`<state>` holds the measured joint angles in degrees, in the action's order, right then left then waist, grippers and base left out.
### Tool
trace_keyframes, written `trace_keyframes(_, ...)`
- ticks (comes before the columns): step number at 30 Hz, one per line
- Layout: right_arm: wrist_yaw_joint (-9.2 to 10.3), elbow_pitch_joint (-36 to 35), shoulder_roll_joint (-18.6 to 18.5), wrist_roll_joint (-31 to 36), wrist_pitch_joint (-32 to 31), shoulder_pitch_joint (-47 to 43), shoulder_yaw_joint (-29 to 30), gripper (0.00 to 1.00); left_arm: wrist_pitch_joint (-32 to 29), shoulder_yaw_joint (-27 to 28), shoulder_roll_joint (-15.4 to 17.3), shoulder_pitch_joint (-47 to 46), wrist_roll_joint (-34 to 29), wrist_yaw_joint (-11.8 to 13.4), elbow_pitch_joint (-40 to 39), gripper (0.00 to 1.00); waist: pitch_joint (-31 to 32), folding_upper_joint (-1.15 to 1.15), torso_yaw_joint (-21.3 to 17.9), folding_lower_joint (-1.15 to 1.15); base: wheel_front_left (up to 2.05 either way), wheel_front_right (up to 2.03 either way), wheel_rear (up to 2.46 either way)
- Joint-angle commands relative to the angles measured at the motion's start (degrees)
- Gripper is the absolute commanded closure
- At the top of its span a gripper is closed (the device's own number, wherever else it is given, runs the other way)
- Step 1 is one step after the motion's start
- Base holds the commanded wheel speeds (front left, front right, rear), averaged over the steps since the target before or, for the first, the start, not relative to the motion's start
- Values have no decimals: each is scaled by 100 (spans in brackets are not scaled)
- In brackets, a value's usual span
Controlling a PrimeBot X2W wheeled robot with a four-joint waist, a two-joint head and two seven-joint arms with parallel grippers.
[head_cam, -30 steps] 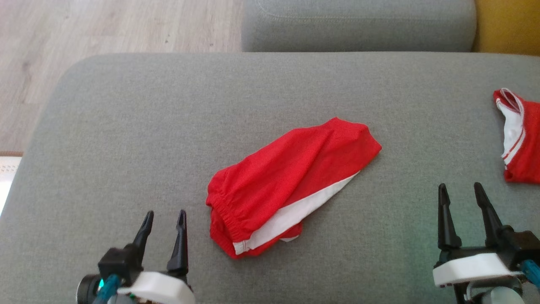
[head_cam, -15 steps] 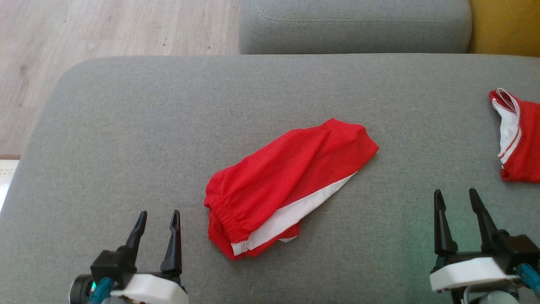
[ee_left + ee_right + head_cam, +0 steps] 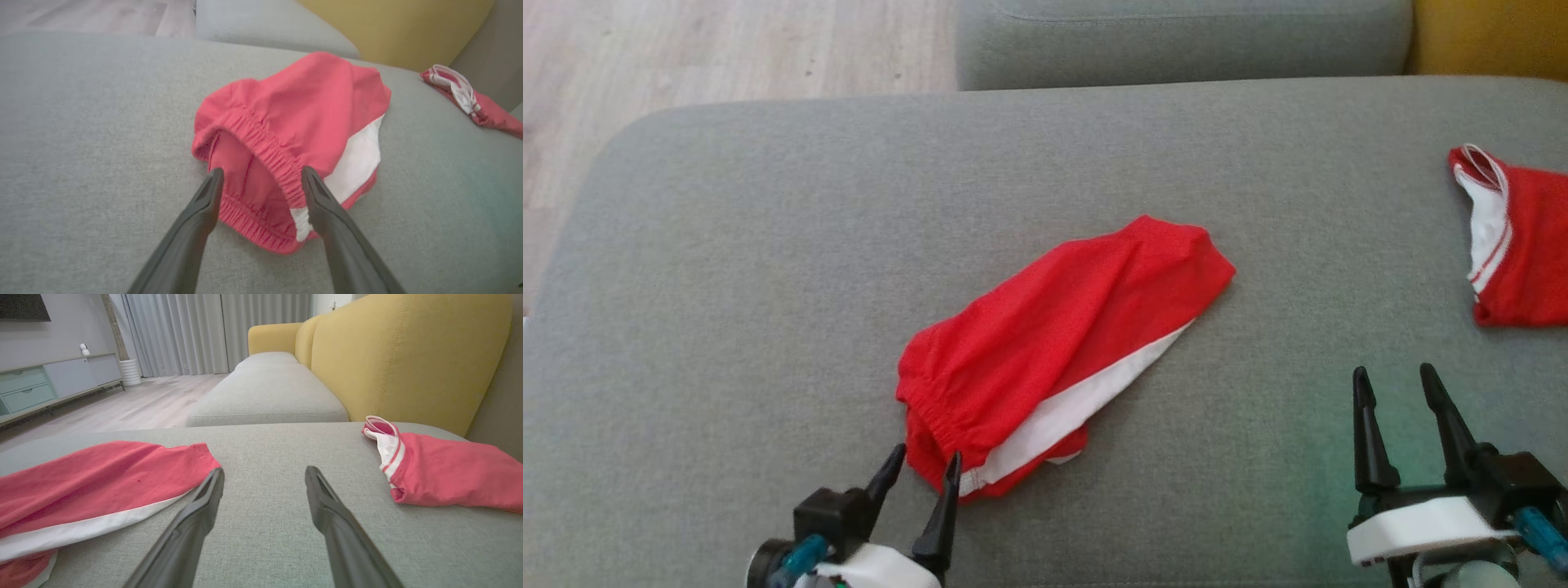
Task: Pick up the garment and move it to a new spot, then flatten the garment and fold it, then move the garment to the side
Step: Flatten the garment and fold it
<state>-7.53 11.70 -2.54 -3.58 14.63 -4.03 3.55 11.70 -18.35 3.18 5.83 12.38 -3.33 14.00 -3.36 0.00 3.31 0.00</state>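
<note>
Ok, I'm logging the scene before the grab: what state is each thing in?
Shorts: lying rumpled on the cushion, waistband gaping, not gripped.
Left end effector: open, fingertips either side of the waistband.
Right end effector: open, empty, over bare cushion.
Second garment: bunched at the cushion's right, untouched.

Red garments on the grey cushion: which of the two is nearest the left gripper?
The red shorts with the white side panel: their elastic waistband is at the fingertips of the open left gripper. The other red garment lies far right.
</note>
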Motion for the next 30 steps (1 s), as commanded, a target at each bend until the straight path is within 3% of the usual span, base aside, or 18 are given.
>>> trace_keyframes(1,4,-172,-33,-43,37,275,-145,0,-97,99,-23,-279,47,45,-113,0,-50,0,-72,0,0,0,0)
trace_keyframes(8,4,-180,-33,-2,37,291,-125,0,-564,-27,-26,-300,244,217,122,0,-155,0,-221,0,0,0,0)
trace_keyframes(12,4,-181,-33,10,37,315,-141,0,-624,-81,-27,-334,346,195,135,0,-195,0,-286,0,0,0,0)
trace_keyframes(13,4,-182,-33,13,37,322,-141,0,-650,-116,-26,-339,355,165,121,22,-205,0,-298,0,0,0,0)
trace_keyframes(14,4,-183,-33,14,37,330,-140,0,-654,-147,-13,-347,342,146,100,50,-215,0,-308,0,0,0,0)
trace_keyframes(15,4,-184,-33,15,37,337,-138,0,-656,-159,-9,-348,342,144,80,52,-227,0,-319,0,0,0,0)
trace_keyframes(16,4,-183,-33,15,37,344,-136,0,-676,-174,-9,-347,358,129,66,62,-235,0,-328,0,0,0,0)
trace_keyframes(19,4,-166,-33,10,37,355,-147,0,-705,-223,-4,-346,394,80,12,100,-241,0,-359,0,0,0,0)
trace_keyframes(26,4,-136,-33,-13,37,497,-256,0,-1143,-141,105,-613,784,-118,-657,100,-314,0,-565,0,0,0,0)
trace_keyframes(30,4,-112,-33,-66,37,606,-391,0,-1952,52,515,-1282,1212,-280,-1549,100,-340,0,-783,0,0,0,0)
